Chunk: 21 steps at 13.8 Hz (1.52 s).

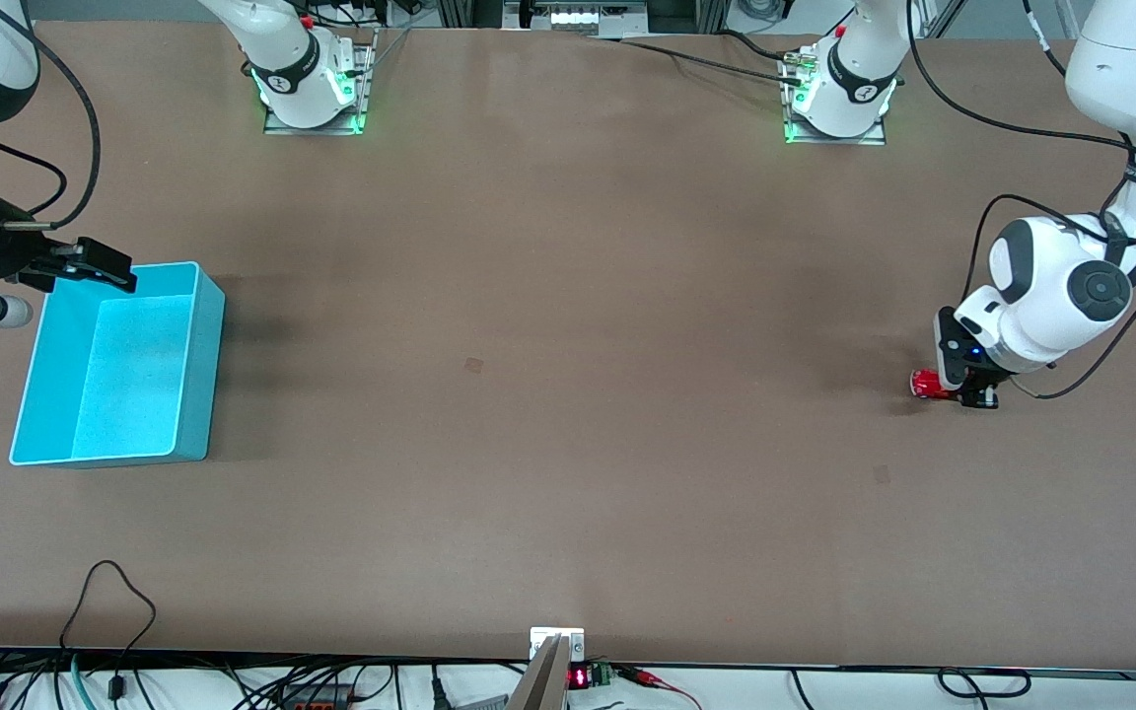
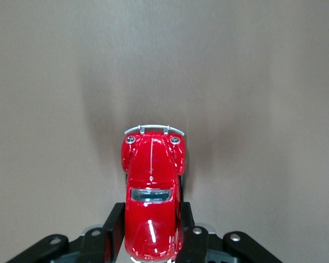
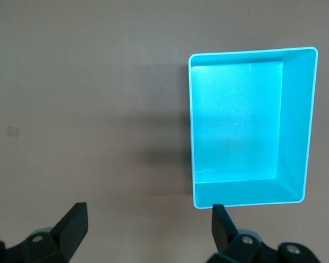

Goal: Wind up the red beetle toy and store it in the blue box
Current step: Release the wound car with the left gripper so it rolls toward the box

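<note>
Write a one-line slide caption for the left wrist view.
Left gripper shut on the red toy car, its nose pointing out over the brown table.

From high across the table (image 1: pixel 568 394) we face the bases; each wrist camera looks down closely, sharing the tabletop.

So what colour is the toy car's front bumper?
Silvery, on the red beetle toy; the left wrist view shows it best.

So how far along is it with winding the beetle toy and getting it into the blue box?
Done: the left pincer is shut on the red beetle toy, at table level toward the left arm's end. Whether it has been wound cannot be told. Left: the blue box at the right arm's end holds nothing, so the toy must travel there. The right pincer waits open above the box's rim.
</note>
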Motion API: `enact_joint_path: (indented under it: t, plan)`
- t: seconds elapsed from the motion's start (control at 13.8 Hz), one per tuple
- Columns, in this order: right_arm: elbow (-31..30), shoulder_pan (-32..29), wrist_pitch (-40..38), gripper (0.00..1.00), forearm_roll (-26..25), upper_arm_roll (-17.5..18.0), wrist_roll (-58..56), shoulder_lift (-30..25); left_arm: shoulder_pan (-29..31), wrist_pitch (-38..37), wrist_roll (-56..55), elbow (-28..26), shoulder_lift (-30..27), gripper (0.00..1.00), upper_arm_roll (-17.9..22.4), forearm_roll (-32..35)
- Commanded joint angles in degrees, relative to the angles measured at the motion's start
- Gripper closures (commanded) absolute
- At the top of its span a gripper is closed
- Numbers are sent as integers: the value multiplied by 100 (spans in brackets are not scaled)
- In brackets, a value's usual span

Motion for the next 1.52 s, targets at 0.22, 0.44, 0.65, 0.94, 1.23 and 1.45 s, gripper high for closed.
enact_joint_path:
  t: [0.22, 0.44, 0.65, 0.94, 1.23, 1.45]
  plan:
    - [48, -20, -3, 0, 54, 19, -54, 5, 220, -62, -158, 123, 210, 82, -26, 39]
    - [48, -20, -3, 0, 54, 19, -54, 5, 246, -53, -133, 132, 254, 82, 1, 39]
    - [48, -20, -3, 0, 54, 19, -54, 5, 360, -53, -194, 141, 272, 80, 10, 31]
    - [48, -20, 5, 0, 54, 19, -54, 5, 177, -1206, -168, 524, -447, 0, -270, 4]
    - [48, -20, 5, 0, 54, 19, -54, 5, -17, -3521, -177, 1642, -870, 0, -667, -530]
    - [48, -20, 14, 0, 54, 19, -54, 5, -333, -3823, -299, 1714, -1046, 0, -667, -1093]
